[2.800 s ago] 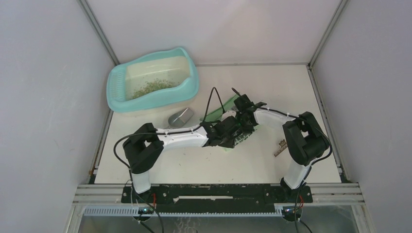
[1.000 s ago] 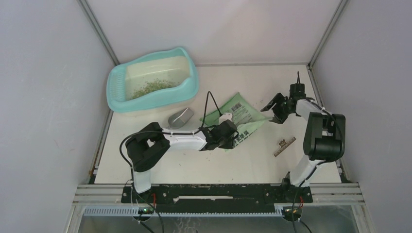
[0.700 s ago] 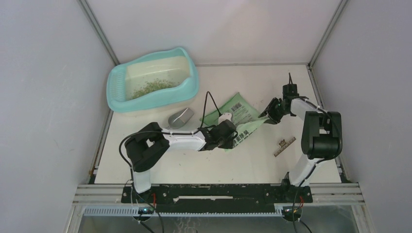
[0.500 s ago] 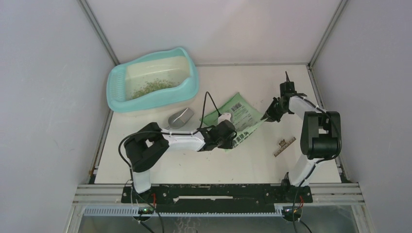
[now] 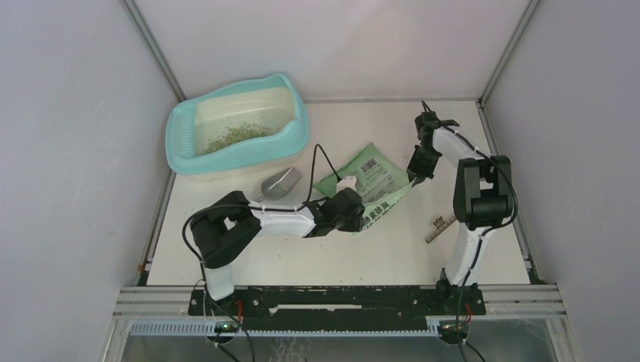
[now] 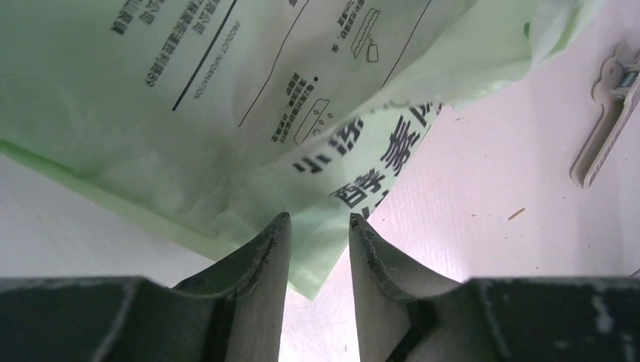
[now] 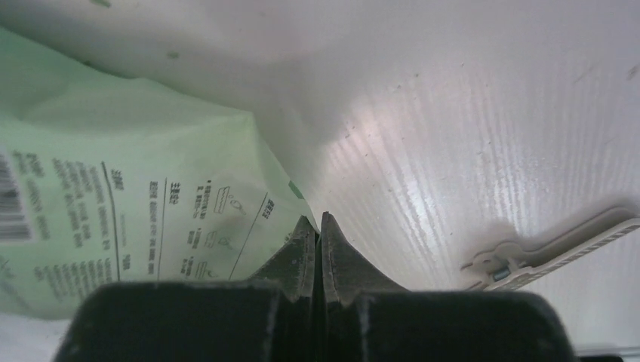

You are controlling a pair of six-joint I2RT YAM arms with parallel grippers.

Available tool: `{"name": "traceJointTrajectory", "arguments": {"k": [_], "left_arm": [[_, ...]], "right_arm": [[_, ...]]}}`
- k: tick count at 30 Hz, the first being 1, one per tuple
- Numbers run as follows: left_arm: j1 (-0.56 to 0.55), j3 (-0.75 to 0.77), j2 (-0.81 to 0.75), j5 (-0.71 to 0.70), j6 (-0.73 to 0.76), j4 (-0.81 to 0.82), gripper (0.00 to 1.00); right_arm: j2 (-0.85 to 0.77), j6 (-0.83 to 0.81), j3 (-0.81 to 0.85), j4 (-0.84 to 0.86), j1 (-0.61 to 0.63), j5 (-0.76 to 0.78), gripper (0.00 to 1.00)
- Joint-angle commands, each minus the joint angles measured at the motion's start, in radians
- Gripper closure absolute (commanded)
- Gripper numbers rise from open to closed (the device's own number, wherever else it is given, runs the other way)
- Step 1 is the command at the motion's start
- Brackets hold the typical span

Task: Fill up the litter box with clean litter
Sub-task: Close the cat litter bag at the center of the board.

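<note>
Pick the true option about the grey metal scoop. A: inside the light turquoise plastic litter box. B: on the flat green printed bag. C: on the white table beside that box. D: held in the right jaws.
C: the grey metal scoop lies on the white table just outside the rim of the litter box, apart from the green bag.

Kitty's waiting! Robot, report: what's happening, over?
Right gripper shut at bag edge; left gripper astride bag corner, grip unclear. Litter box holds little litter. Scoop lies beside it.
</note>
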Motion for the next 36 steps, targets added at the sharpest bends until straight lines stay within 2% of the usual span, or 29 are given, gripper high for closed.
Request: {"name": "traceJointTrajectory", "arguments": {"k": [1,4,7,10,12,13,15,16,19,22,26,31,33,34,36], "left_arm": [[0.014,-0.067,-0.004,0.003,0.006,-0.112,0.60],[0.015,-0.073,-0.009,0.007,0.005,-0.106,0.60],[0.015,-0.077,-0.013,0.009,0.006,-0.104,0.60],[0.016,-0.079,-0.015,0.009,0.007,-0.101,0.60],[0.018,-0.078,-0.012,0.011,0.007,-0.099,0.60],[0.018,-0.078,-0.009,0.013,0.007,-0.097,0.60],[0.018,-0.081,-0.008,0.016,0.005,-0.094,0.60],[0.018,-0.083,-0.007,0.017,0.004,-0.093,0.60],[0.018,-0.089,-0.013,0.018,0.001,-0.093,0.60],[0.019,-0.100,-0.021,0.017,-0.003,-0.093,0.60],[0.018,-0.115,-0.026,0.009,-0.010,-0.100,0.61],[0.018,-0.129,-0.027,0.000,-0.020,-0.106,0.60],[0.019,-0.126,-0.026,-0.008,-0.022,-0.115,0.60],[0.019,-0.119,-0.023,-0.019,-0.022,-0.133,0.60],[0.020,-0.116,-0.024,-0.020,-0.024,-0.140,0.60]], "right_arm": [[0.074,-0.060,0.140,-0.164,0.007,0.271,0.97],[0.137,-0.042,0.229,-0.248,0.039,0.382,0.98],[0.191,-0.006,0.304,-0.302,0.052,0.417,1.00],[0.195,0.028,0.321,-0.286,0.078,0.442,1.00],[0.210,0.068,0.337,-0.290,0.097,0.467,0.93],[0.224,0.083,0.350,-0.297,0.106,0.470,0.86],[0.250,0.101,0.370,-0.302,0.125,0.484,0.61],[0.262,0.106,0.377,-0.304,0.135,0.485,0.52],[0.313,0.119,0.415,-0.328,0.157,0.512,0.41],[0.329,0.133,0.435,-0.328,0.164,0.521,0.38],[0.224,0.107,0.350,-0.222,0.155,0.501,0.35],[0.063,0.050,0.260,-0.138,0.109,0.390,0.35],[-0.032,0.029,0.200,-0.104,0.107,0.362,0.35],[-0.169,0.016,0.100,-0.065,0.107,0.322,0.34],[-0.256,0.014,0.030,-0.042,0.095,0.258,0.34]]}}
